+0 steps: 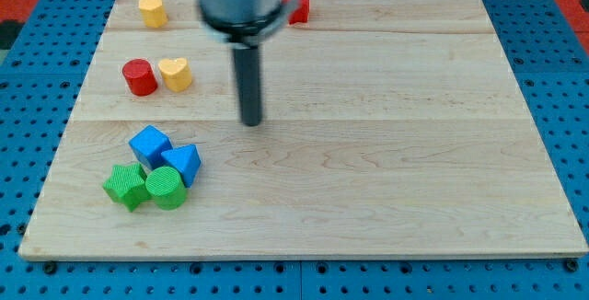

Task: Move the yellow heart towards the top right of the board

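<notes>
The yellow heart (pixel 175 74) lies at the board's upper left, touching or nearly touching a red cylinder (pixel 140 77) on its left. My tip (pixel 251 121) is in motion over the board to the right of the heart and a little below it, about a rod's length away. The rod hangs from the grey arm end (pixel 241 1) at the view's top.
A yellow cylinder-like block (pixel 153 11) sits at the top left. A red block (pixel 297 6) is partly hidden behind the arm end. A cluster at lower left: blue cube (pixel 149 144), blue triangle (pixel 183 163), green star (pixel 126 186), green cylinder (pixel 166 188). The wooden board (pixel 386 153) sits on a blue pegboard.
</notes>
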